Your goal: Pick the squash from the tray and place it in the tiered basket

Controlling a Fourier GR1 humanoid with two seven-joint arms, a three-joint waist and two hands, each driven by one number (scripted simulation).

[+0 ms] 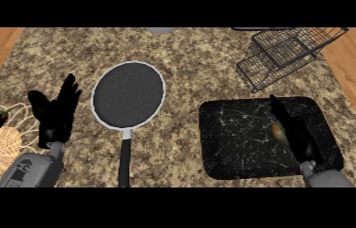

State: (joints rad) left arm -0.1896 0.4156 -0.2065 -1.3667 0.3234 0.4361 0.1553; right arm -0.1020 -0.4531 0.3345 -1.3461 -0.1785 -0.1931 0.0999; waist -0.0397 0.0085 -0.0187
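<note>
Squash [279, 129] mostly hidden on tray [236, 142], axis unclear; right hand [295, 133] straight-fingered over it; left hand [57, 110] spread.

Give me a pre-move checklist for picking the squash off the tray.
1. Right hand over the tray: ok.
2. Squash visible: not ok, only a sliver shows beside the hand.
3. Fingers curled on squash: cannot tell; they look straight.
4. Basket standing beyond the tray, top right: ok.
5. Left hand resting open, away from the tray: ok.
6. Pan off the tray-to-basket line: ok.
</note>
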